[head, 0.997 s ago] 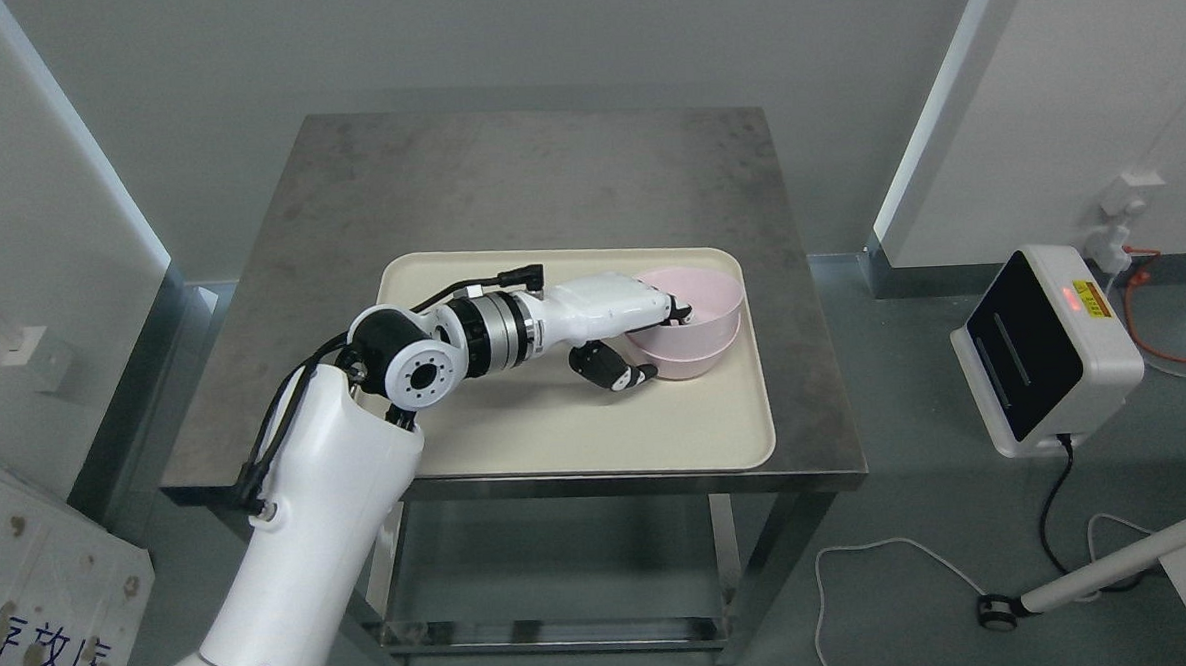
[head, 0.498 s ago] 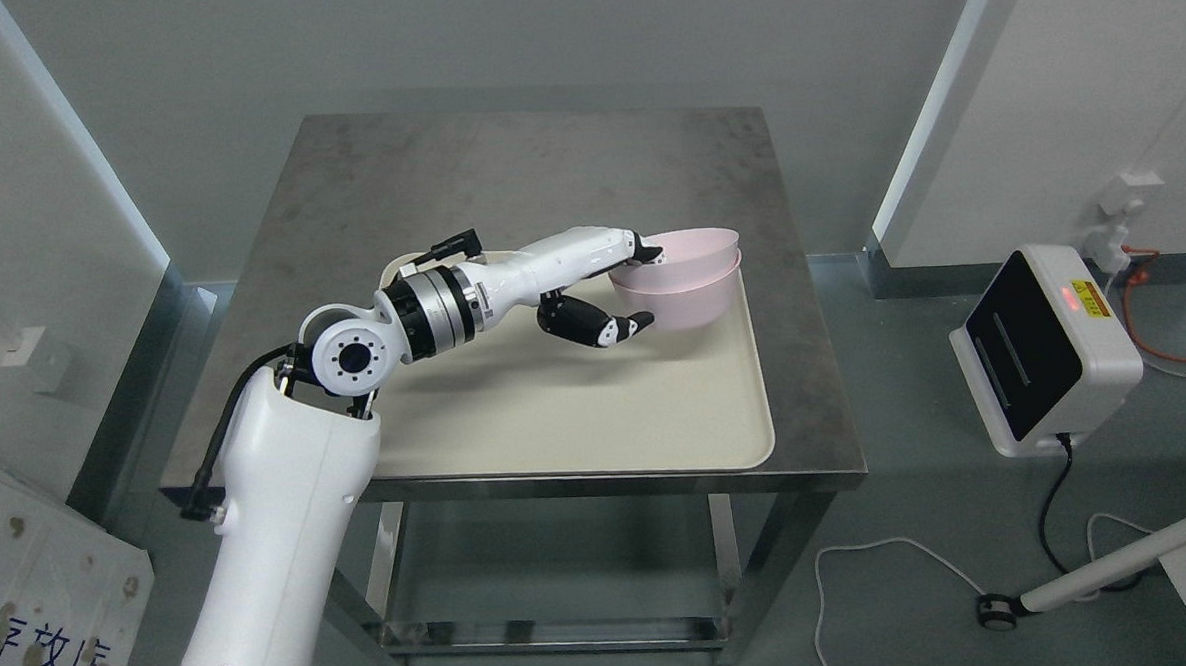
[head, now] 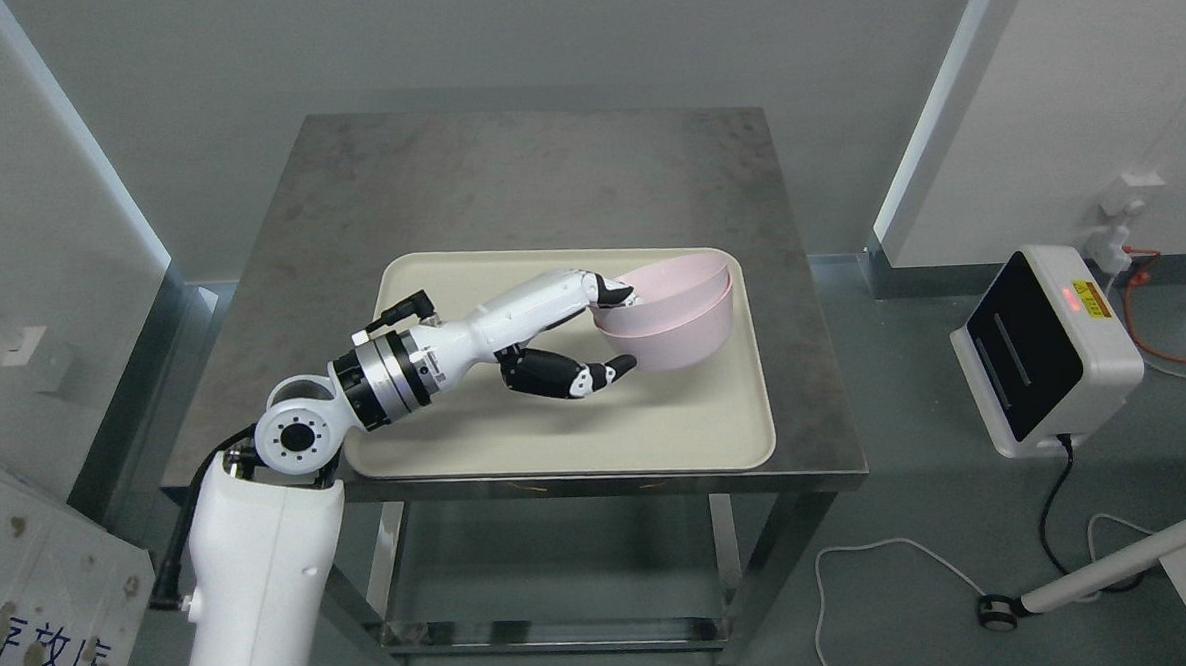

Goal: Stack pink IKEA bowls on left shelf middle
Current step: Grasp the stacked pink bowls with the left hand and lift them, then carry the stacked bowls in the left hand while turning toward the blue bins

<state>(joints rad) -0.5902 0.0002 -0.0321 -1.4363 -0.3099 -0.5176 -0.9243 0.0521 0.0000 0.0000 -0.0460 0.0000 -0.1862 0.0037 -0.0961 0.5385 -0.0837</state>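
Left robot hand (head: 593,333) pinching pink bowls (head: 674,314) rim.

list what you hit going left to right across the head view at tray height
White board with blue writing → robot arm → left robot hand pinching the rim of the stacked pink bowls over the cream tray → right edge of the steel table → black-and-white device on the floor.

A lab — bare steel table (head: 536,175); grey partition walls (head: 460,38); floor cables (head: 863,561).
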